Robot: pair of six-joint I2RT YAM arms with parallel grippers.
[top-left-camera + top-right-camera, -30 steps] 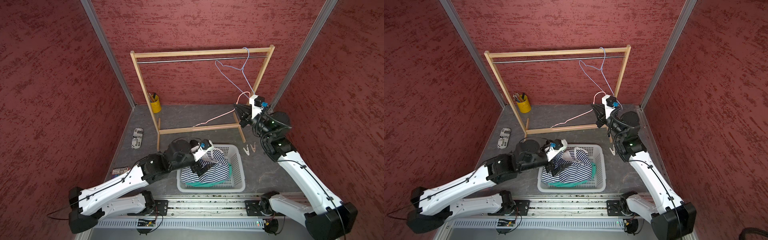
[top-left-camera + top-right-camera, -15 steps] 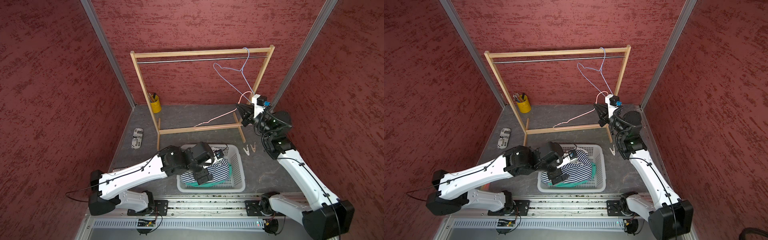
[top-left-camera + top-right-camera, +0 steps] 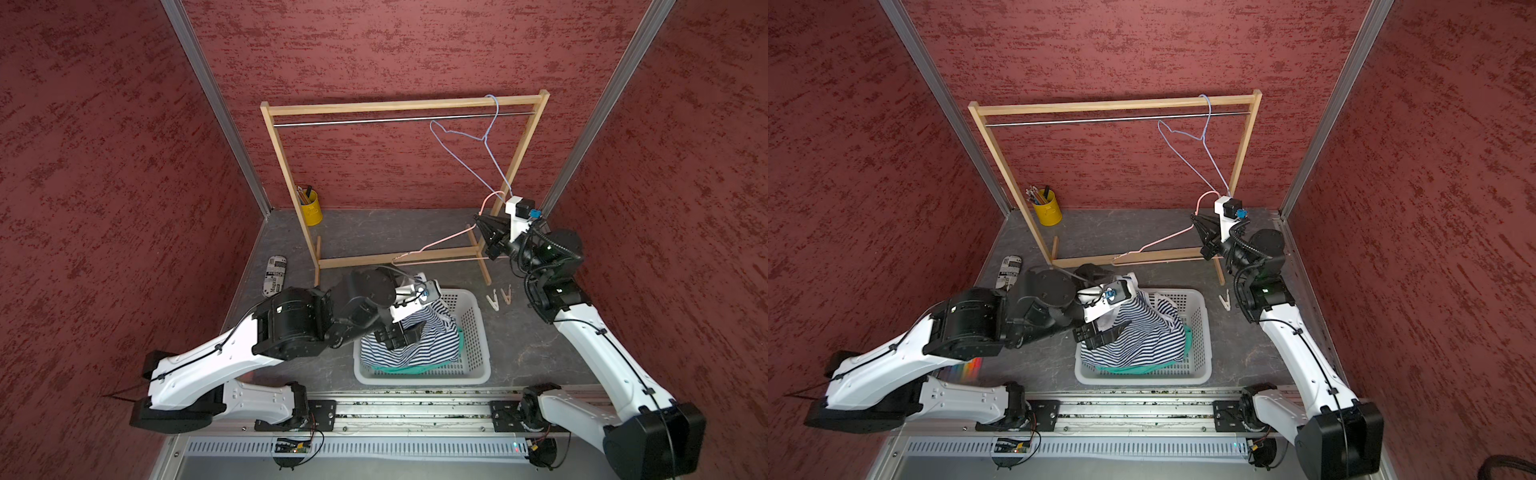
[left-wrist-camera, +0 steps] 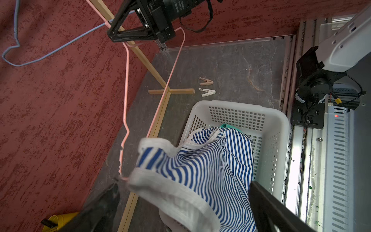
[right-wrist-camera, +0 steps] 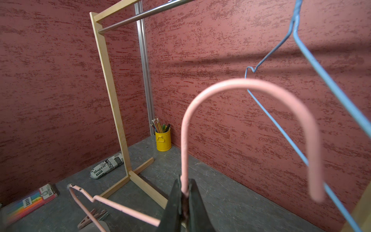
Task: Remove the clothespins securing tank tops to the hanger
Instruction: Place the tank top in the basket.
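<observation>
while the navy-and-white striped tank top [image 3: 432,345] lies heaped in the white perforated plastic basket [image 3: 419,378], over the plain teal-green tank top [image 3: 419,365] whose edge shows beneath it, one white-trimmed armhole rises between the fingers of the left gripper [image 3: 401,334] — its jaws stand wide apart and, in the left wrist view, clamp nothing. a white v-shaped plastic clothespin [image 3: 492,300] and a pale pink clothespin [image 3: 506,295] lie side by side on the grey floor [image 3: 374,232], just beside the basket and near a foot of the wooden clothes rack [image 3: 399,106]. the pink wire hanger [image 3: 440,242] hangs tilted in front of the rack's lower bar, gripped at the neck under its hook by the right gripper [image 5: 185,193], whose jaws are closed tight on the wire. low in the right wrist view a third clothespin [image 5: 88,219], also pink, shows by the hanger's bottom wire — too blurred to tell whether it is clipped on. a blue wire hanger [image 5: 329,80] hangs from the rack's rail.
</observation>
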